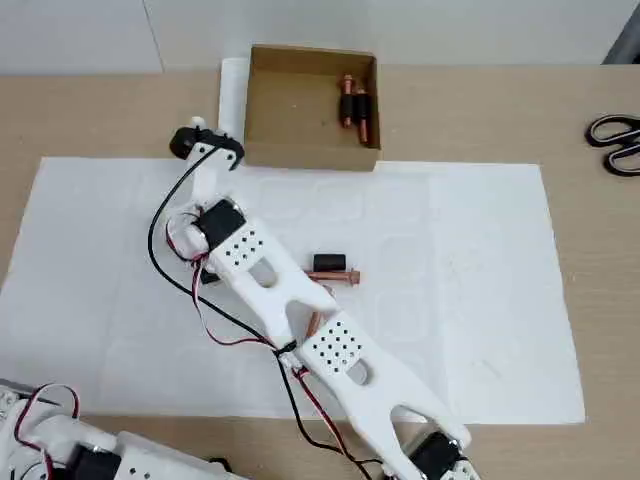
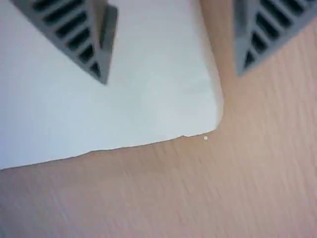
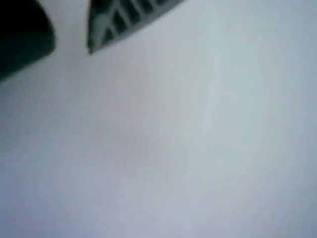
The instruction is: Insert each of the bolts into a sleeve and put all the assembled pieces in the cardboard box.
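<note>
Two assembled pieces [image 1: 353, 103], copper bolts in black sleeves, lie in the cardboard box [image 1: 290, 110] at the back. On the white sheet [image 1: 450, 280] a loose black sleeve [image 1: 328, 262] rests just behind a copper bolt [image 1: 338, 277]. Another bolt [image 1: 313, 322] pokes out from under the right arm. That arm stretches from the front right to the box's left front corner, where my right gripper [image 1: 200, 145] [image 3: 69, 47] hangs open and empty over white paper. My left gripper [image 2: 171, 74] is open and empty above a corner of the sheet.
The left arm [image 1: 100, 445] is folded at the front left corner of the table. Scissors [image 1: 615, 143] lie at the far right edge. The right half of the sheet has free room.
</note>
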